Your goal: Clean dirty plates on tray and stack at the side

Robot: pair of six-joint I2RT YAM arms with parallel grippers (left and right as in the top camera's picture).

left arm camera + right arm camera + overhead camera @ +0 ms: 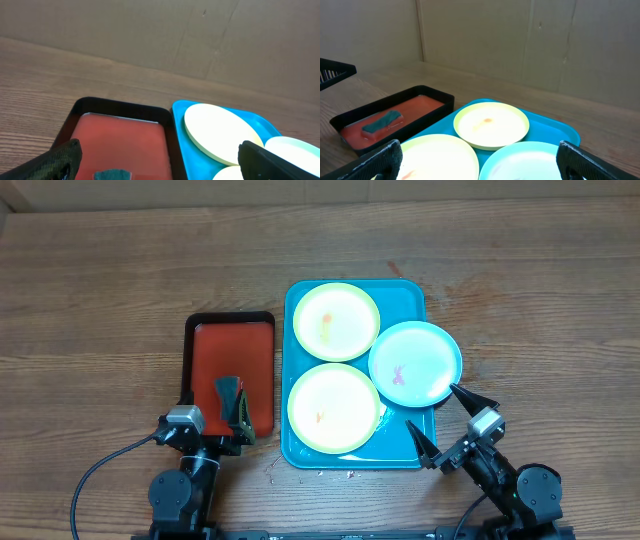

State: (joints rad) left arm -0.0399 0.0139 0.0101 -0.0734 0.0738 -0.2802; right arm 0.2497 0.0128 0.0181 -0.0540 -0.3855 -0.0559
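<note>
While all three smeared plates (335, 321) lie on the turquoise tray (408, 448), none yet wiped or stacked, my left claw (236, 408) and right claw (430, 406) both gape wide, holding nothing.

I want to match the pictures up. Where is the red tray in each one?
Overhead: red tray left of centre.
Left wrist: red tray at bottom left.
Right wrist: red tray on the left side.
Shared landmark: the blue tray next to it in every view.

Bright, even light; overexposed plates (335, 320).
</note>
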